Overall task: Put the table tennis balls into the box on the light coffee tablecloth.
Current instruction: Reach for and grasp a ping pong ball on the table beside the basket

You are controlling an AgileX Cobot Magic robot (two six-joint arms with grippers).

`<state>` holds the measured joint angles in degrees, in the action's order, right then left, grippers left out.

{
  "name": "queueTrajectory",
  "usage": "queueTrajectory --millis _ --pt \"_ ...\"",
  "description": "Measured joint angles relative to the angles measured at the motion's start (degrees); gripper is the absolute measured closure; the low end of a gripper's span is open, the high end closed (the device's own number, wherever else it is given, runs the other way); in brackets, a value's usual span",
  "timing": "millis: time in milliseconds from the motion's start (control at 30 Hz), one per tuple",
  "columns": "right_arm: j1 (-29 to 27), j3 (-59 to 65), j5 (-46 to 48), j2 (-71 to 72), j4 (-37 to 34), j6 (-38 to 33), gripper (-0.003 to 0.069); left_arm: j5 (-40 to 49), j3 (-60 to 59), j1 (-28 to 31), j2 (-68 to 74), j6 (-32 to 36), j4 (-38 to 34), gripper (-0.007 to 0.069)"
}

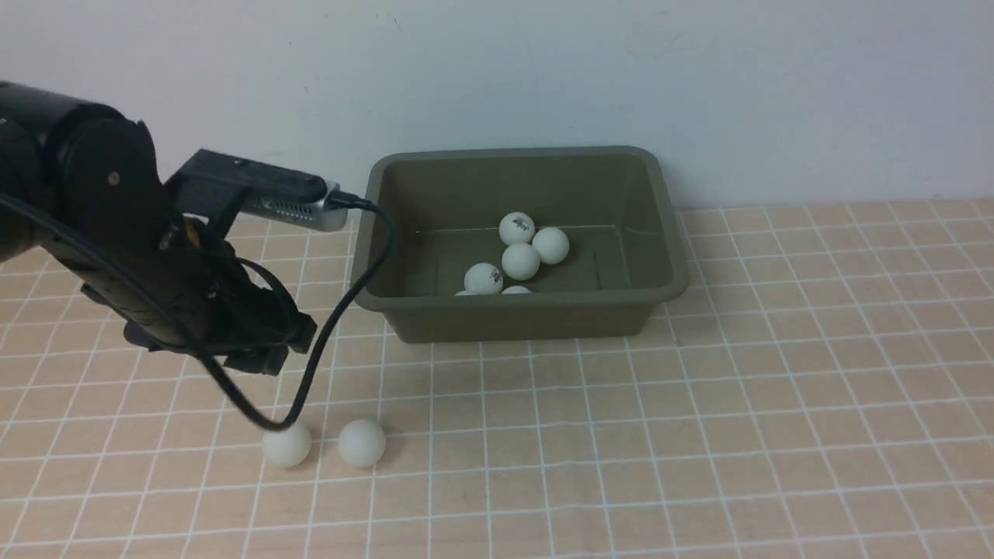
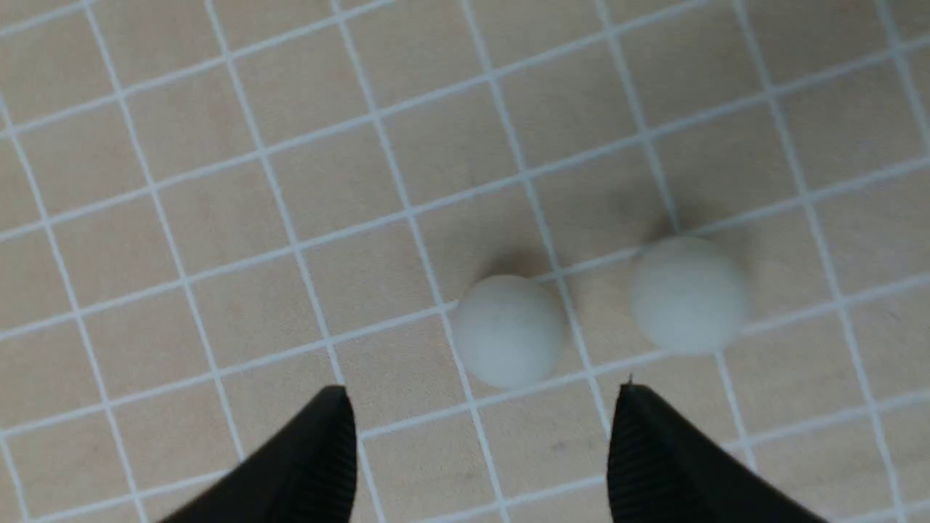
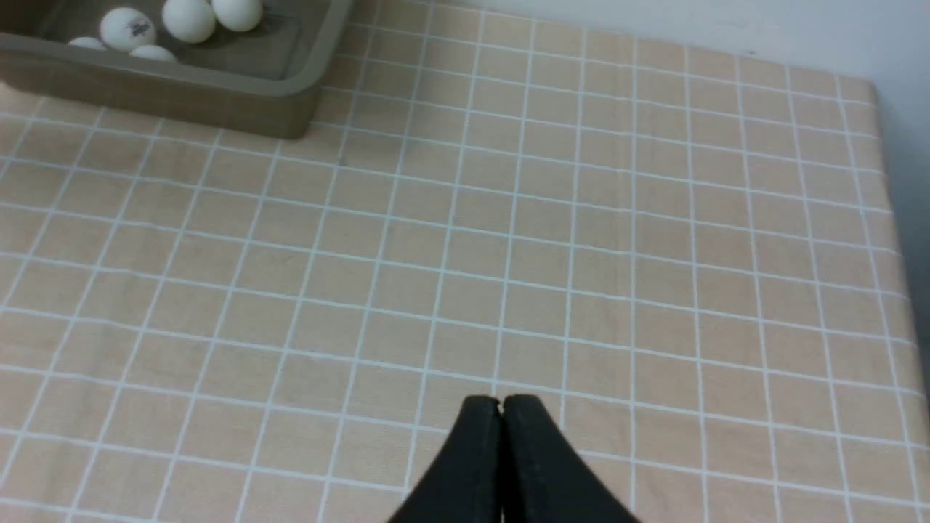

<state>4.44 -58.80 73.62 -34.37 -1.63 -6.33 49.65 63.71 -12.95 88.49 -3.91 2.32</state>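
Observation:
Two white table tennis balls lie loose on the light coffee tablecloth [image 1: 699, 435]: one [image 1: 286, 446] [image 2: 508, 330] under my left arm's cable, the other [image 1: 362, 442] [image 2: 689, 293] beside it. My left gripper [image 2: 483, 396] hangs open above the cloth, just short of the nearer ball, holding nothing. The olive-green box [image 1: 528, 318] [image 3: 218, 94] stands at the back with several balls [image 1: 520, 261] [image 3: 189, 18] inside. My right gripper [image 3: 500, 402] is shut and empty over bare cloth, out of the front view.
A black cable [image 1: 342, 310] loops from the left wrist camera down in front of the left ball. A white wall [image 1: 543, 70] rises right behind the box. The tablecloth's right edge [image 3: 890, 218] shows in the right wrist view.

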Motion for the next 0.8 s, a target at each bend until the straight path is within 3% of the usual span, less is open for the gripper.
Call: queueTrajectory --millis 167,400,800 --pt "0.0 0.0 0.0 0.0 -1.3 -0.6 0.0677 -1.1 -0.1 4.0 6.6 -1.4 -4.3 0.0242" --pt "0.0 0.0 -0.3 0.0 -1.3 -0.7 0.0677 -3.2 -0.1 4.0 12.4 2.3 -12.0 0.0242" --pt "0.0 0.0 -0.4 0.0 -1.3 -0.8 0.0677 -5.2 -0.1 4.0 15.0 3.5 -13.4 0.0242"
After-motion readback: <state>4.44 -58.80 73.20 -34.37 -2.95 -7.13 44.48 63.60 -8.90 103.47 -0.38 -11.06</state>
